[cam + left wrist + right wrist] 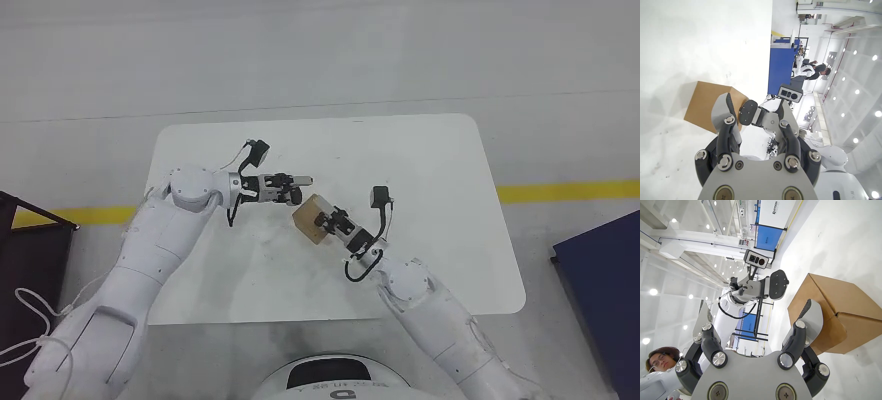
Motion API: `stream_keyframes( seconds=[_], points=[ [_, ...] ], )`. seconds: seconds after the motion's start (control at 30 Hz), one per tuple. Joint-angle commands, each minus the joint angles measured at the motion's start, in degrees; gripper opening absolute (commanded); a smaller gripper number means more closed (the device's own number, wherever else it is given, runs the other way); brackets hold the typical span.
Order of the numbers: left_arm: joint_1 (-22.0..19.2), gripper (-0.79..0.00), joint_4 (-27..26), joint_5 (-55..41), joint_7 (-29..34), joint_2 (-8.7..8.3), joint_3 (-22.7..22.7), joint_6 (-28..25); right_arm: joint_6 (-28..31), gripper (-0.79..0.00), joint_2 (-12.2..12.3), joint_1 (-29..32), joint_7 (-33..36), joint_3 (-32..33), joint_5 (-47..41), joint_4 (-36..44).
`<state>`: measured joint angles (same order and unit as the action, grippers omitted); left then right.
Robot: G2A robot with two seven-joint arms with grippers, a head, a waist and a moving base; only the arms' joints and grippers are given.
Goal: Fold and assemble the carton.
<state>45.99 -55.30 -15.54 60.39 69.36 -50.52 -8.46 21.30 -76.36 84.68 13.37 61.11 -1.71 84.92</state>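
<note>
While both grippers hang spread and empty, the carton (312,220) sits near the centre of the table (430,170), skewed to its edges. Right gripper (334,217) is nearer, one finger (810,313) against the carton's right-edge side; left gripper (298,184) hangs just off its far corner.

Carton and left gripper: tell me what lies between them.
Nothing solid: in the right wrist view, a strip of bare table separates one pad of the left gripper from the carton.
</note>
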Motion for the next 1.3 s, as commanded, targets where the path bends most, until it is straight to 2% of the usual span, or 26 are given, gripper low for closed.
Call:
stream_keyframes(
  seconds=[0.0, 0.17, 0.27, 0.37, 0.57, 0.73, 1.0, 1.27],
  points=[
    [-0.3, -0.129, 1.1, 0.2, -0.5, 0.34, 0.6, -0.8, -0.2, 0.000, 0.1, 0.4, -0.2, 0.2, 0.5, 0.7],
    [-1.0, -0.129, 3.3, -1.4, 0.7, 0.93, 1.1, -0.5, -0.9, 0.000, 0.3, 1.7, -1.0, 0.9, 1.2, 2.2],
    [-0.6, -0.194, 4.3, -3.2, 2.0, 1.00, 0.7, 0.0, -0.4, 0.000, 0.4, 2.2, -0.9, 1.3, 1.5, 2.8],
    [0.3, -0.209, 4.5, -4.1, 3.1, 0.85, 0.2, -0.2, 0.3, 0.000, 0.5, 2.5, -0.6, 1.5, 1.7, 2.9],
    [2.4, -0.212, 2.5, -5.2, 4.5, 0.45, -0.7, 0.4, 0.8, 0.000, 0.5, 2.2, -0.2, 1.8, 1.2, 2.0],
    [3.9, -0.179, 0.2, -4.2, 5.9, 0.03, -1.0, 0.3, 1.6, 0.000, 0.6, 2.4, -0.2, 2.4, 1.1, 2.1],
    [4.8, -0.135, -3.3, 3.3, 6.9, -0.88, -0.5, -1.6, 7.1, 0.000, 1.3, 5.7, -1.5, 5.2, 2.8, 4.2],
    [4.9, -0.188, -7.1, 15.7, 2.7, -1.66, 0.7, -2.8, 9.8, 0.000, 1.7, 7.8, -2.2, 7.0, 2.7, 4.9]
  ],
)
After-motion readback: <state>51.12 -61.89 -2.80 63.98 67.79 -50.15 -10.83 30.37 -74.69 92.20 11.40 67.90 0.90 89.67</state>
